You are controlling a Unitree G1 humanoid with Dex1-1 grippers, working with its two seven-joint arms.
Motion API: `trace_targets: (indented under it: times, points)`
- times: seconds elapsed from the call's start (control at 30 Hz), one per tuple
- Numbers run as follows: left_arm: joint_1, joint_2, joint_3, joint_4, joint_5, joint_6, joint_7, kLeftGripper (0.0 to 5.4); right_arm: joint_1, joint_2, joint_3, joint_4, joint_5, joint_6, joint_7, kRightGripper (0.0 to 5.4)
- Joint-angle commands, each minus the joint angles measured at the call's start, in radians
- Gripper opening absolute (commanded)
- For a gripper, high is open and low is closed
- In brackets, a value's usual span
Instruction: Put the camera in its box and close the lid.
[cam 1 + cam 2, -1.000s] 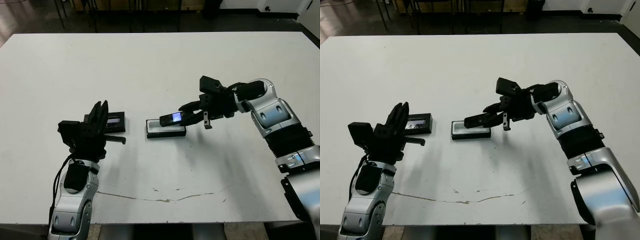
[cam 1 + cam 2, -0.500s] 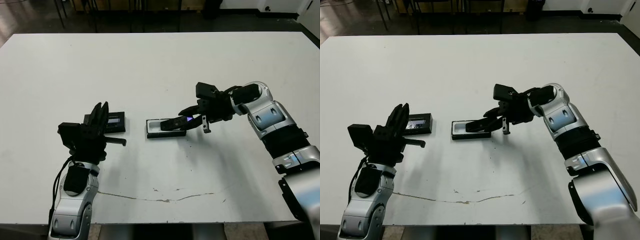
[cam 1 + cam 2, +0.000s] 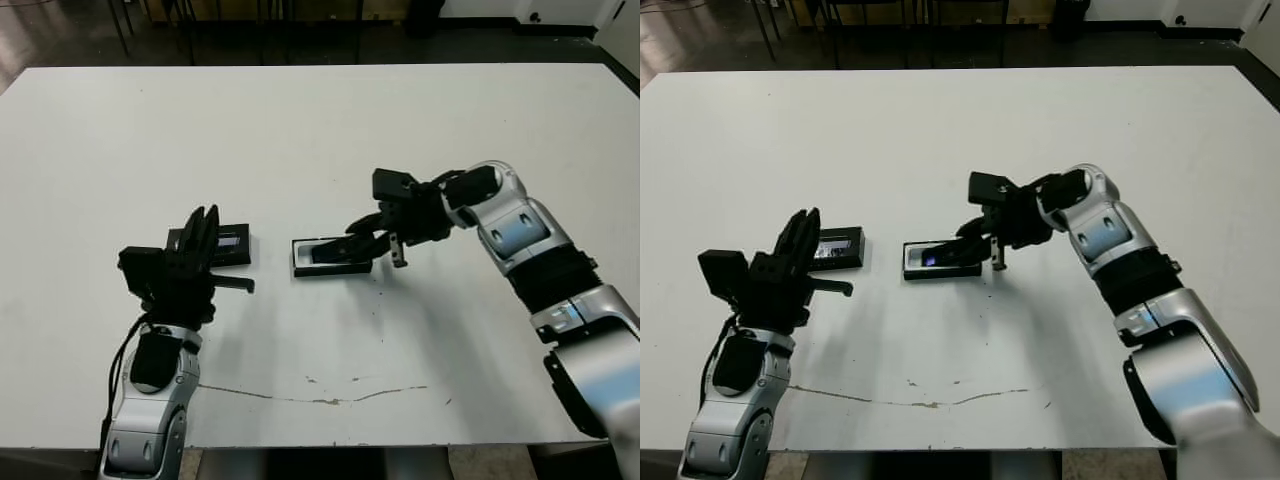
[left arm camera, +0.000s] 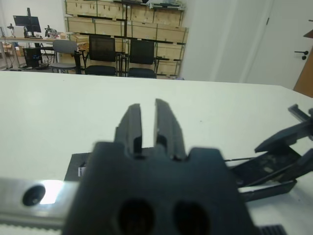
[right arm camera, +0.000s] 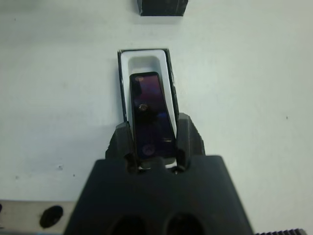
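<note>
Right pincer [image 5: 152,147] grips camera [image 5: 149,110] inside box [image 5: 145,61].

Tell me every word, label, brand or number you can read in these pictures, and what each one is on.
None can be read.
The lid has a glossy greyish strip; any print there is too small to make out.
The camera, held over the box by the right tool, shows only a purplish panel, no letters.
The robot's arms show no readable markings.
</note>
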State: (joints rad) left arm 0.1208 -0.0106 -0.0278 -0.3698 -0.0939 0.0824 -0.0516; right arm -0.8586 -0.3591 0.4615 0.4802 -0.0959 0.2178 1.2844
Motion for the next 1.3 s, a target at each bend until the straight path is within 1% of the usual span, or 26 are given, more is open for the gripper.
trace_targets:
  times: [0.03, 0.37, 0.57, 0.63, 0.7, 0.73, 0.8, 0.93, 1.0, 1.1, 1.2, 1.3]
  points:
    - [0.024, -0.001, -0.004, 0.008, 0.007, 0.006, 0.006, 0.00, -0.012, 0.029, 0.029, 0.025, -0.012, 0.003, 0.014, 0.12]
    - [0.035, -0.005, -0.008, 0.001, 0.000, 0.005, 0.007, 0.00, -0.054, 0.087, 0.050, 0.135, -0.028, -0.034, 0.027, 0.12]
    - [0.040, -0.005, -0.007, 0.000, 0.006, -0.002, 0.011, 0.00, -0.048, 0.088, 0.075, 0.156, -0.063, -0.078, 0.023, 0.12]
    - [0.042, -0.005, -0.006, 0.000, 0.003, -0.003, 0.010, 0.00, -0.053, 0.085, 0.084, 0.168, -0.065, -0.057, 0.058, 0.12]
    - [0.043, -0.005, -0.004, 0.000, -0.005, -0.003, 0.006, 0.00, -0.053, 0.068, 0.093, 0.168, -0.062, -0.120, 0.102, 0.50]
    - [0.044, -0.004, -0.003, 0.000, -0.007, -0.003, 0.005, 0.00, -0.051, 0.056, 0.097, 0.159, -0.062, -0.167, 0.116, 0.68]
    - [0.045, -0.001, -0.003, -0.002, -0.002, 0.000, 0.007, 0.00, -0.052, 0.035, 0.104, 0.135, -0.067, -0.235, 0.137, 1.12]
    - [0.042, 0.002, -0.003, -0.003, 0.000, 0.008, 0.006, 0.00, -0.046, 0.007, 0.097, 0.088, -0.064, -0.295, 0.149, 2.00]
    - [0.040, 0.005, -0.003, 0.001, 0.001, 0.002, 0.003, 0.00, -0.043, -0.003, 0.084, 0.068, -0.046, -0.287, 0.165, 2.44]
    - [0.038, 0.005, -0.002, 0.001, -0.004, 0.007, 0.000, 0.00, -0.043, -0.021, 0.067, 0.032, -0.026, -0.237, 0.186, 3.09]
    - [0.037, 0.009, -0.003, 0.004, 0.001, 0.004, 0.000, 0.00, -0.035, -0.044, 0.045, -0.022, -0.021, -0.179, 0.178, 3.73]
    - [0.036, 0.012, -0.005, 0.006, 0.005, 0.002, -0.002, 0.00, -0.026, -0.067, 0.004, -0.056, -0.002, -0.174, 0.152, 4.38]
